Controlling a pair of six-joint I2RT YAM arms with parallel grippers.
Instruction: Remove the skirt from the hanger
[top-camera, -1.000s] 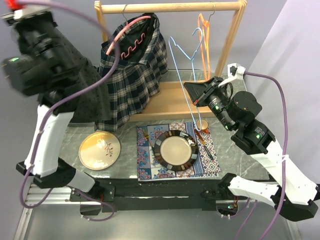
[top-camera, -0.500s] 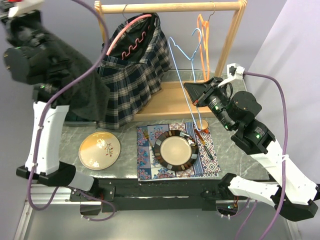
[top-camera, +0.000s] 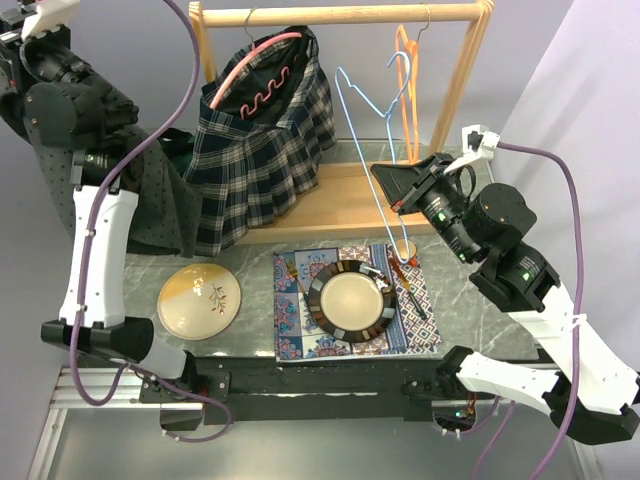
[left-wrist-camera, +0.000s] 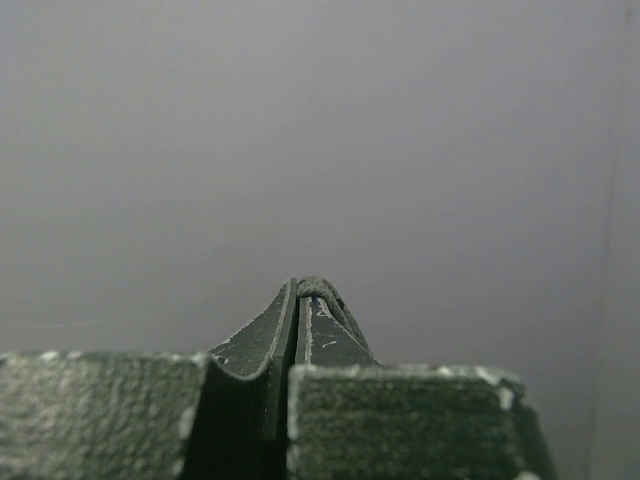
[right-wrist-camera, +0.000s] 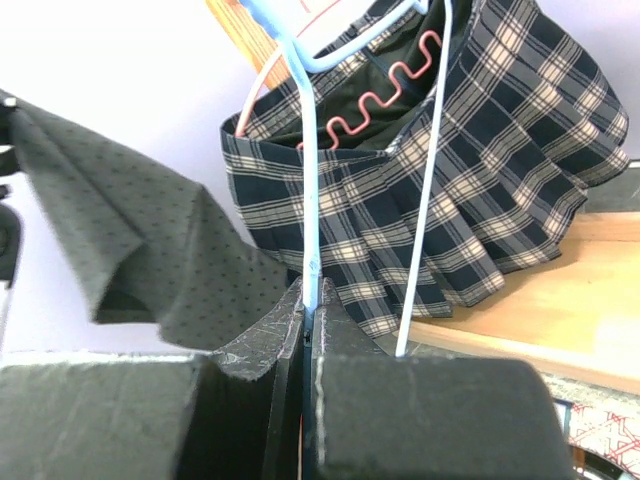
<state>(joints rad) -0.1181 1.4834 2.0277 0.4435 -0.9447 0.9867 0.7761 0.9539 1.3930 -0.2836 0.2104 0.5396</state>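
Observation:
A dark grey dotted skirt (top-camera: 155, 205) hangs from my left arm at the far left, apart from the rack; it also shows in the right wrist view (right-wrist-camera: 130, 250). My left gripper (left-wrist-camera: 300, 288) is raised at the top left, facing the wall, shut on a fold of that skirt's fabric. My right gripper (top-camera: 383, 180) (right-wrist-camera: 308, 292) is shut on a shoulder wire of a bare light-blue hanger (top-camera: 368, 105) (right-wrist-camera: 308, 180), which stands tilted in front of the rack, its hook below the rail.
The wooden rack (top-camera: 340, 14) carries a plaid skirt (top-camera: 260, 160) on a pink hanger (top-camera: 262, 45) and an orange hanger (top-camera: 408, 90). On the table are a gold plate (top-camera: 199, 300), and a patterned mat (top-camera: 290, 320) with a dark-rimmed plate (top-camera: 350, 300).
My left arm has swung down and to the left, carrying the dotted skirt away from the plaid skirt to the table's left side. My right gripper has barely moved.

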